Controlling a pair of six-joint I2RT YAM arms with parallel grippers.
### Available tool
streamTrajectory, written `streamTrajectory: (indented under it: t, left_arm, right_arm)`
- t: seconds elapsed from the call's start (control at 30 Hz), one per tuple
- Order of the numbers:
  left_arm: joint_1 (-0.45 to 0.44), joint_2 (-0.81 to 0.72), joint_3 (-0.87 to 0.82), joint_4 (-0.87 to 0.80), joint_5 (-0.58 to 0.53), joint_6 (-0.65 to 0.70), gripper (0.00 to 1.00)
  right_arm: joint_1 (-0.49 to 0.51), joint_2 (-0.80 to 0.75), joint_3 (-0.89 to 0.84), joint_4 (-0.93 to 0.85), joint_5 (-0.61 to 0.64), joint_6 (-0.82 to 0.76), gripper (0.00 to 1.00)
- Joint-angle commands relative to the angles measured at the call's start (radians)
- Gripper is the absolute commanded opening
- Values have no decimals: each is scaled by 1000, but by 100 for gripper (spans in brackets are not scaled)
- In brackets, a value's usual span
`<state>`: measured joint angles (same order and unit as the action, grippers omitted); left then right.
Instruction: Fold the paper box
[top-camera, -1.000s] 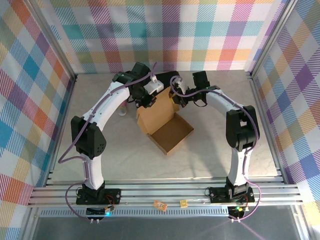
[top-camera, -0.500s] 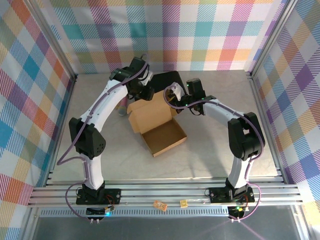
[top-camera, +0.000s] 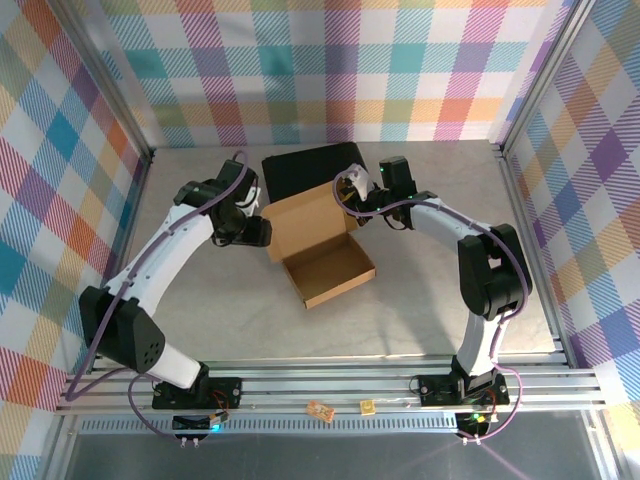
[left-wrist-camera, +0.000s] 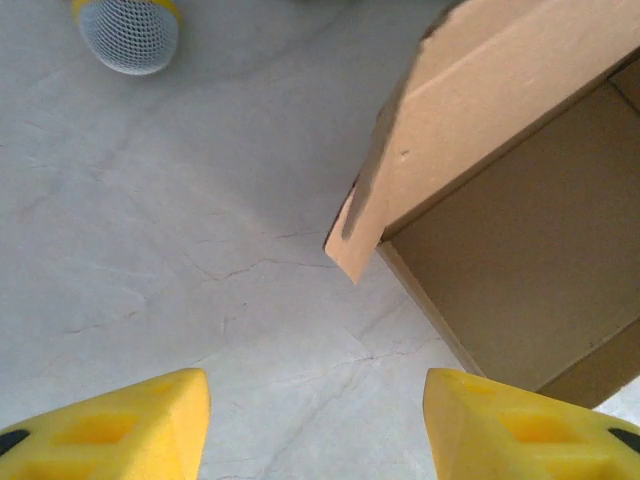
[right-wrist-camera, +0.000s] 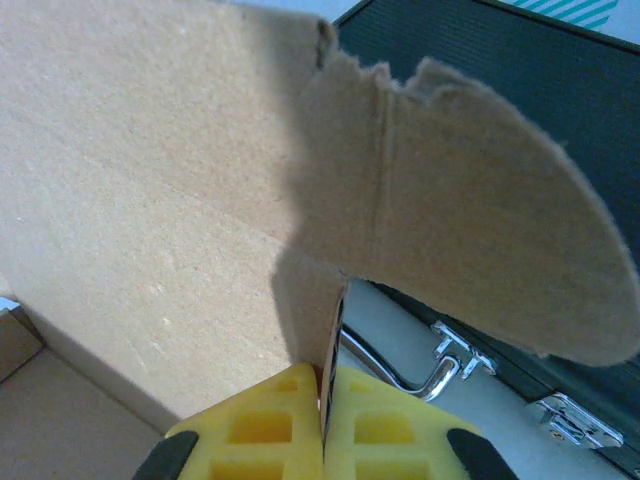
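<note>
The paper box (top-camera: 328, 268) is brown cardboard lying mid-table, its shallow tray open upward and its lid panel (top-camera: 308, 215) raised at the back. My right gripper (top-camera: 350, 194) is shut on the edge of a side flap (right-wrist-camera: 450, 240) of that lid; the yellow pads (right-wrist-camera: 290, 425) pinch the cardboard's corrugated edge. My left gripper (top-camera: 256, 232) hovers just left of the box, open, with bare table between its yellow fingertips (left-wrist-camera: 150, 420). In the left wrist view the paper box (left-wrist-camera: 500, 160) is ahead and to the right, its lid corner pointing down toward the table.
A black hard case (top-camera: 310, 168) with metal latches (right-wrist-camera: 455, 365) lies right behind the box. A white mesh-covered object (left-wrist-camera: 130, 32) sits on the table ahead-left of the left gripper. Aluminium rails (top-camera: 330, 385) frame the near edge, and checkered walls enclose the table.
My left gripper has opened, let go of the lid and swung down and left, off the box. The box has slid slightly left. The right gripper keeps its hold on the flap.
</note>
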<state>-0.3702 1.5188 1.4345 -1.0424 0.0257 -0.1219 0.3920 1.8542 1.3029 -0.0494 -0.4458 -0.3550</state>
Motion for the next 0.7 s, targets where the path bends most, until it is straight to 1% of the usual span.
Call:
streamTrajectory:
  t: [0.0,0.07,0.13,0.23,0.47,0.6,0.67]
  left_arm:
    - [10,62,3,68,60,-17,58]
    - [10,97,0,84,51,-17,56]
    - [10,119,-7,98,17,-20,55]
    - [10,119,-21,153,3,-28,52]
    - [9,177,-7,210,82,-93,34]
    - [8,189,-10,222,90,-124,27]
    - [8,193,-11,227,91,-144,22]
  right_arm:
    - [-4,-23,4,-28,-21,-35,0]
    - [-4,-25,1,-26,-21,-30,0]
    - [-4,-29,-5,-23,-19,-25,0]
    - [-4,-32,-8,-22,-19,-21,0]
    - [-4,-36,-14,-4,-7,0,0]
    - [-4,-35,-15,9,9,24,0]
    - [-2,-36,-17,16,12,38,0]
